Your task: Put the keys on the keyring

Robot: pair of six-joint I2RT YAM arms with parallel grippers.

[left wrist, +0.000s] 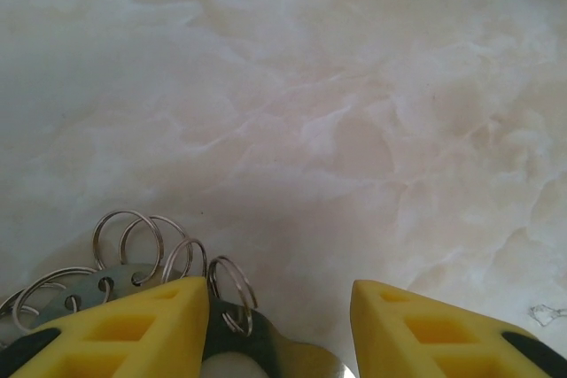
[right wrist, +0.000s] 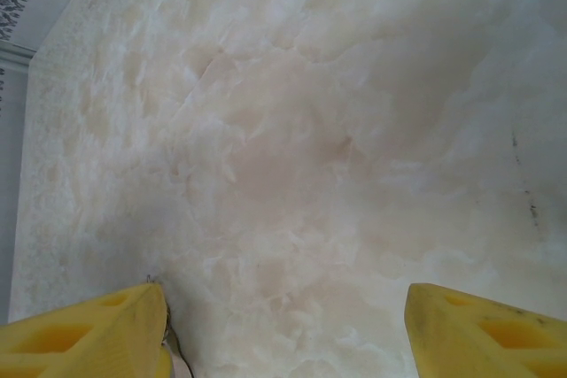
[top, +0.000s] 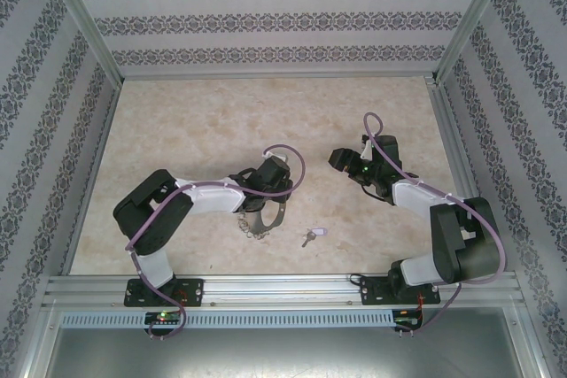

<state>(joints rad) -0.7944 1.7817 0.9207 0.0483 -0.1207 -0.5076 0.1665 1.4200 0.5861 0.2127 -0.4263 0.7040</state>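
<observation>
At the near edge of the counter (top: 204, 130), the two arms are fixed on a metal rail (top: 283, 288). Just beyond the rail, about midway between the two bases, the key (top: 307, 239) lies flat on the marble-like surface with its pale lilac tag (top: 318, 231) attached. It is free, and no jaws touch it. A little further and to the left lies the keyring (top: 255, 227), and the left arm (top: 208, 194) bends over it, so that the left jaws are directly above the hoop. In the left wrist view the yellow fingers (left wrist: 133, 334) stand apart with a clear gap. A grey flat part of the keyring, carrying several thin silvery split rings (left wrist: 97, 236), goes under the left finger and comes out into the gap between both. Perhaps it touches the left finger, but I cannot tell if the jaws already press on it, because the bottom of the view cuts it. The key and the keyring are near each other but apart. Further, on the right side, the right arm (top: 416, 192) reaches toward the middle of the counter. The right jaws are spread wide, their yellow fingers (right wrist: 80, 334) have only bare counter between them, and they hold nothing. Behind everything stand walls (top: 266, 19) with striped ornamental paper.
</observation>
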